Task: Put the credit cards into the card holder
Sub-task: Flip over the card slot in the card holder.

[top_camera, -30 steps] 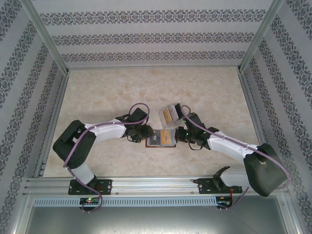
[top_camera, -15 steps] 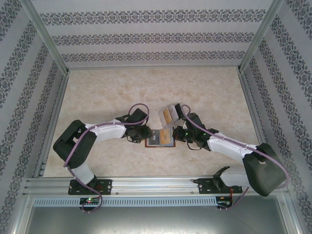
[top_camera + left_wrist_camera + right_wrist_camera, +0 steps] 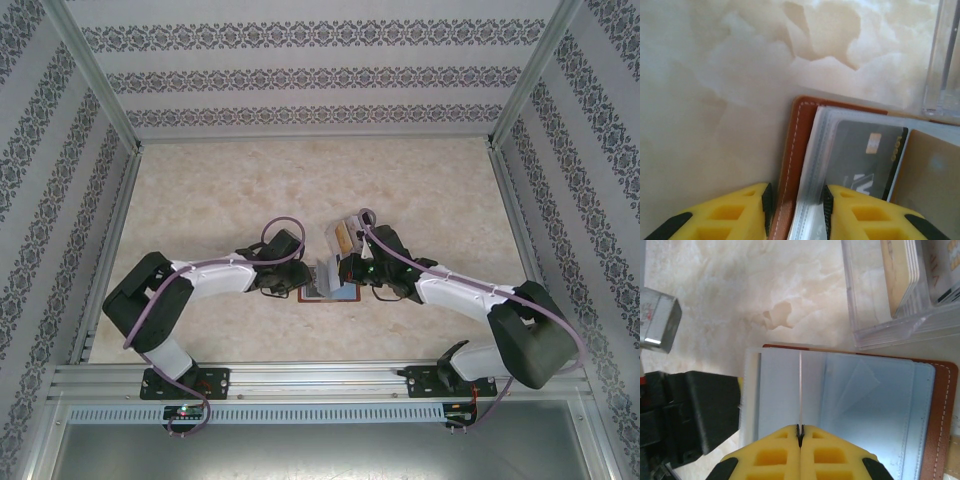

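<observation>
Pin open card holder (image 3: 792,150) on bench (image 3: 715,100) with left claw (image 3: 796,200) nipping cover and sleeves; turn sleeve page (image 3: 800,390), edge-on in shut right claw (image 3: 800,429), over to the left

Overhead, we see pale marble-patterned desk (image 3: 200,190), beige veining across whole top. Clear plastic case (image 3: 346,236) lies near desk centre, slightly tilted. From right wrist camera we catch its transparent walls close up, resting flat on desk. Panels (image 3: 320,75) with dark floral bands on white enclose desk on three sides. Aluminium posts (image 3: 92,75) rise from far corners. Slotted aluminium rail (image 3: 320,378) runs along near edge, with perforated strip (image 3: 320,412) just in front of it.
</observation>
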Tool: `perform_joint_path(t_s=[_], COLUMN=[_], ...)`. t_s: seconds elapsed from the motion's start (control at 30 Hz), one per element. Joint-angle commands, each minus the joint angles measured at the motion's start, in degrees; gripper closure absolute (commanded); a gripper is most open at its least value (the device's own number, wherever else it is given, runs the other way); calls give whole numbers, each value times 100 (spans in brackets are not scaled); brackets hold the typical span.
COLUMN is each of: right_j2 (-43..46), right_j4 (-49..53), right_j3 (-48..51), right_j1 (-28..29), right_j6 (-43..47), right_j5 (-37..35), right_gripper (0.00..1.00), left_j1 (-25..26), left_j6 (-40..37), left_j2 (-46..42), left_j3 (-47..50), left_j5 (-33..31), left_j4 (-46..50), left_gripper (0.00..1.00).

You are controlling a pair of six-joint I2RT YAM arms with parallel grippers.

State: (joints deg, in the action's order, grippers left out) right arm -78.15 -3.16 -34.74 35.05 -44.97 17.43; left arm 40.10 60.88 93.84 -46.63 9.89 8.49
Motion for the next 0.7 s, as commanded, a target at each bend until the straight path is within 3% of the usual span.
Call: perform_joint_path(t_s=[0.0, 0.13, 0.23, 0.43, 0.57, 0.67], right_j2=[71, 42, 326, 1257, 1445, 1077], right_j4=[-216, -255, 209, 784, 290, -258], right_j3=[76, 97, 97, 175, 367, 505], right_j1=[35, 39, -52, -174, 4, 177], right_j6=[-81, -118, -73, 67, -230, -494], right_j5=[-116, -48, -474, -1118, -1016, -824], right_gripper=[97, 98, 98, 97, 99, 99], left_j1=[121, 121, 119, 121, 121, 119], left_j6=[212, 385, 374, 55, -48, -94], left_j2=[-343, -675, -857, -860, -563, -338], left_j3=[186, 346, 379, 277, 100, 6], left_j5=[-447, -888, -1058, -908, -678, -439], left_j4=[116, 348, 440, 274, 179, 77], left_gripper=[63, 60, 56, 52, 51, 51])
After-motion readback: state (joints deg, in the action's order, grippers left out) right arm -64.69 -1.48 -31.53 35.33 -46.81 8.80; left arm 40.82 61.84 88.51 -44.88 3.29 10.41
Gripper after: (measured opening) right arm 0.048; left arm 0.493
